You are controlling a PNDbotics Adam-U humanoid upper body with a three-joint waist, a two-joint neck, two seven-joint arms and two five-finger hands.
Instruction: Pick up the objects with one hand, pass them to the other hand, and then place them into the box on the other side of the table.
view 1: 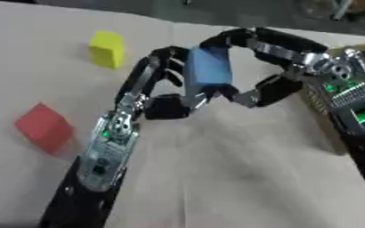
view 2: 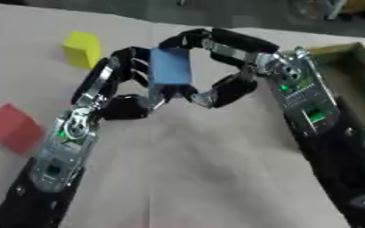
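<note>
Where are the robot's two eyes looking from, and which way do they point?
Left eye view: sits in the head, looks down at the table; both forearms show, the left hand and right hand around the blue block.
Right eye view: beside it, also facing down, showing more of the box at the right.
Both share the hands, blue block, yellow block and red block.

From the head we look down, close, through both eyes; both views share the table (view 1: 240, 178).
</note>
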